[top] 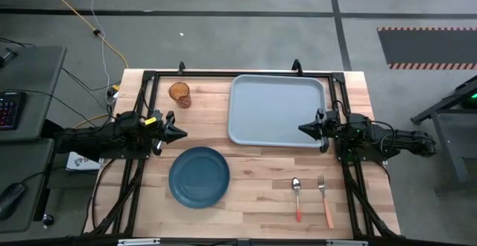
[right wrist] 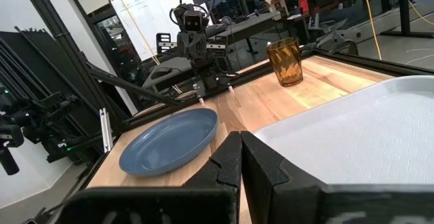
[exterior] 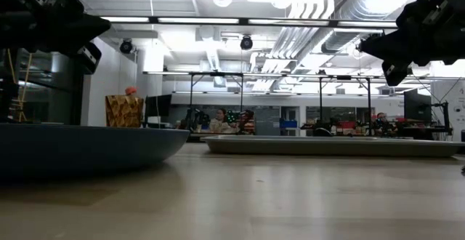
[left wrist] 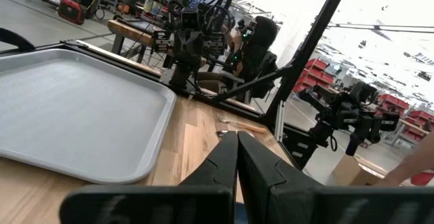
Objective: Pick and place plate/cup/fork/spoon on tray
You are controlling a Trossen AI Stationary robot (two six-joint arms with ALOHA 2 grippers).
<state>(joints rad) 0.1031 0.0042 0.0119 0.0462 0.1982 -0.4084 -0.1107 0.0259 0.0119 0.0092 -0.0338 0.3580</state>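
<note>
High view, left to right: a wooden worktop (top: 253, 183) seen from straight above, one arm at each side.
Left tool (top: 177, 133): hovers over the worktop's left part, between cup and plate; its two fingers are pressed together to a point and hold nothing.
Cup (top: 179, 94): stands upright near the far left corner, well apart from the tray.
Plate (top: 199, 176): lies flat on the wood, near side, left of centre.
Tray (top: 277, 109): sits at the far centre, with nothing on it.
Spoon (top: 297, 197): lies on the near right part, handle toward the near edge.
Fork (top: 323, 198): lies just beside the spoon, on its right, parallel to it.
Right tool (top: 305, 129): hovers at the tray's right near corner; fingers closed, empty.
Progress: by my judgement nothing is done yet; all four pieces rest off the tray, so every pick and place remains.
Hard to make out: in the low view the fork and spoon do not show, and the plate is cut off at the left edge.
</note>
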